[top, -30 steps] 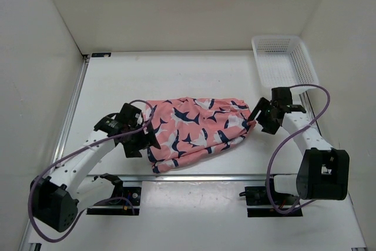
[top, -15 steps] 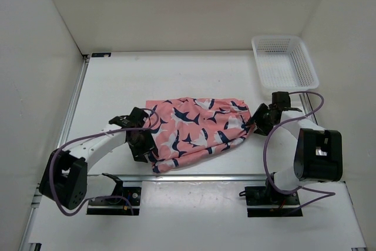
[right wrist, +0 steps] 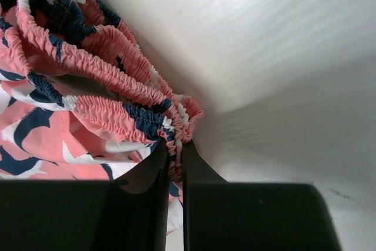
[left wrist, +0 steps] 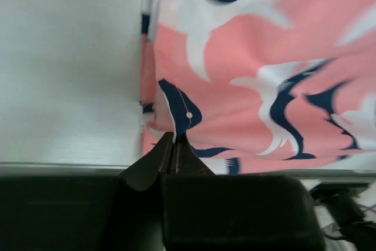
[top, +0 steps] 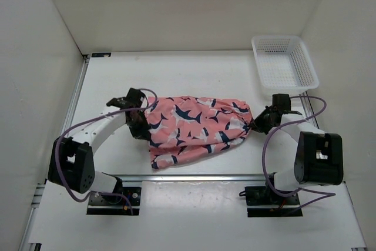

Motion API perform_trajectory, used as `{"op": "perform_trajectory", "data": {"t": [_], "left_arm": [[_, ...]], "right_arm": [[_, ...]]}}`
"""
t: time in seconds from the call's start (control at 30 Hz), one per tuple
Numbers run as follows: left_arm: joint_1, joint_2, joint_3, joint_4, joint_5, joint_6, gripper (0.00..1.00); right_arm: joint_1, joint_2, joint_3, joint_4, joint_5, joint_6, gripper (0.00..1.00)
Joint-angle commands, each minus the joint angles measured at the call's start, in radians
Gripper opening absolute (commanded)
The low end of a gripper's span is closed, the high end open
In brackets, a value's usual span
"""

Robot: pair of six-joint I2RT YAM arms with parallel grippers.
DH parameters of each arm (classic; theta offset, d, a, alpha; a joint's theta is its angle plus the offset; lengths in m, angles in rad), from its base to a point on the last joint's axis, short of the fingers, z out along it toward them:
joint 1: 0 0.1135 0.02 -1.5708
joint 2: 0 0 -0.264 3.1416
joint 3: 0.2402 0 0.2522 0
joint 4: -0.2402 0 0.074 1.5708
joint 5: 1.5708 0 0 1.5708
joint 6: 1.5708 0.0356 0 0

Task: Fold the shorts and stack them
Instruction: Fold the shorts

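The coral-pink shorts (top: pixel 197 129) with navy-and-white shark shapes lie bunched across the middle of the table. My left gripper (top: pixel 143 123) is at their left end, shut on a thin hem edge of the shorts (left wrist: pixel 235 74), its jaws pinched together over the fabric (left wrist: pixel 174 140). At the right end my right gripper (top: pixel 257 123) is shut on the gathered elastic waistband (right wrist: pixel 117 80), a fold of which sits squeezed between the jaws (right wrist: pixel 176 148).
A white mesh basket (top: pixel 284 62) stands at the back right, just beyond the right arm. White walls enclose the table on three sides. A metal rail (top: pixel 200 176) runs along the table's near edge.
Both grippers closed on the shorts, left on the hem, right on the waistband. The left gripper moved away from the near edge, pulling the left end of the shorts with it.
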Motion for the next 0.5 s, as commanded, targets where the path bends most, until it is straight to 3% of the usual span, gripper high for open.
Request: {"op": "perform_trajectory", "data": {"t": [0.0, 0.1, 0.2, 0.33, 0.47], "left_arm": [[0.051, -0.044, 0.154, -0.072, -0.05, 0.091, 0.1], [0.073, -0.06, 0.306, -0.202, -0.032, 0.131, 0.1], [0.064, -0.136, 0.341, -0.293, 0.025, 0.155, 0.1], [0.005, -0.22, 0.205, -0.322, 0.125, 0.123, 0.1], [-0.027, -0.295, -0.034, -0.212, 0.166, 0.031, 0.1]], "right_arm": [[-0.002, -0.057, -0.015, 0.023, 0.033, 0.116, 0.0], [-0.002, -0.066, 0.008, 0.014, 0.055, 0.138, 0.0], [-0.002, -0.075, 0.049, 0.003, 0.055, 0.147, 0.0], [-0.002, -0.075, 0.058, -0.006, 0.055, 0.147, 0.0], [-0.002, -0.075, 0.037, -0.006, 0.055, 0.147, 0.0]]}}
